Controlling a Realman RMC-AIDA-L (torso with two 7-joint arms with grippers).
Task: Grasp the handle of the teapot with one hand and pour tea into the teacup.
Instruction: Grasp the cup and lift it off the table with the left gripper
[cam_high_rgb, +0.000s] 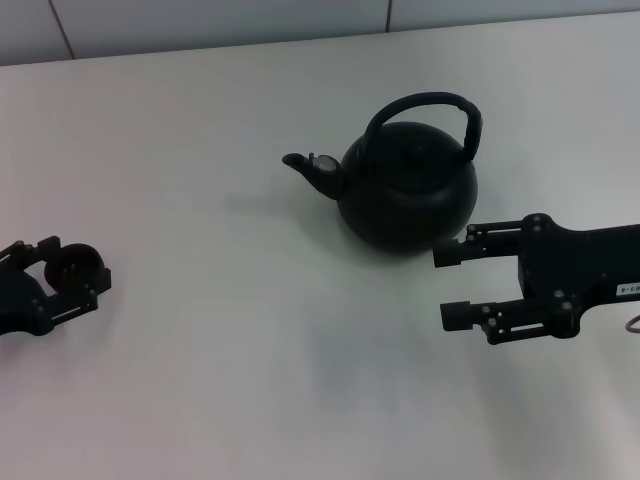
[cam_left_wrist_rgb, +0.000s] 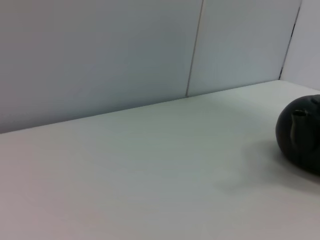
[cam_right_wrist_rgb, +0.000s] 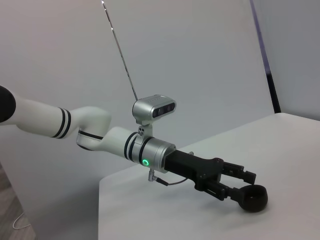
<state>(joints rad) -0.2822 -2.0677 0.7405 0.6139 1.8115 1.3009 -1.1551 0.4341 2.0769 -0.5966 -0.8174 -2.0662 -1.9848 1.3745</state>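
Observation:
The matte-black teapot (cam_high_rgb: 405, 195) stands upright on the white table, spout (cam_high_rgb: 300, 160) pointing left, and its arched handle (cam_high_rgb: 425, 100) is free. It also shows at the edge of the left wrist view (cam_left_wrist_rgb: 302, 140). My right gripper (cam_high_rgb: 452, 285) is open, well above the table beside the pot's near right side, with its upper fingertip close to the body. My left gripper (cam_high_rgb: 72, 272) at the far left is shut on the tiny dark teacup (cam_high_rgb: 70, 262). The right wrist view shows that left gripper (cam_right_wrist_rgb: 244, 187) holding the teacup (cam_right_wrist_rgb: 252, 198) at table level.
The white table (cam_high_rgb: 250, 350) spans the view, with a pale wall (cam_high_rgb: 200, 20) behind its far edge. The left arm (cam_right_wrist_rgb: 100, 135), white with a silver wrist camera, reaches in over the table's corner.

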